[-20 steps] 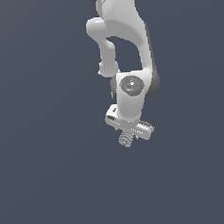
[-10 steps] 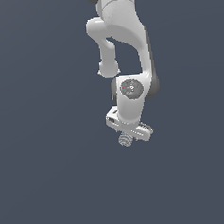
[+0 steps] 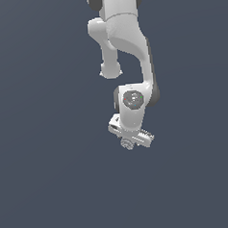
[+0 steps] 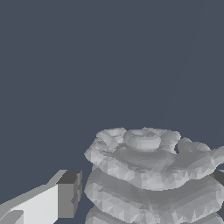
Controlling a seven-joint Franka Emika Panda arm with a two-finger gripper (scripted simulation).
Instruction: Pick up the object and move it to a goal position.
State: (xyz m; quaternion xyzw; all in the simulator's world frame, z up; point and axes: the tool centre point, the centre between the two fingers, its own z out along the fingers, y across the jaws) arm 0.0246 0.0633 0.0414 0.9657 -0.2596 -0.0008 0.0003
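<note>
Plain dark-grey backdrop; ribbed object (image 4: 153,175) between fingers (image 4: 65,199), cut off by frame; far finger mostly hidden, grip unclear.

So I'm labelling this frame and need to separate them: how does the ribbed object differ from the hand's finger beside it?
The ribbed object is rounded, with stacked ridges; the finger is a flat-sided block. The object is grey throughout; the finger is white with a dark tip. Both are pale, at the hand.

A small light-grey ribbed lump (image 3: 127,143) sits between the fingers of the white robot gripper (image 3: 129,143), directly beneath the white arm (image 3: 125,43), which descends from the exterior view's top edge.
</note>
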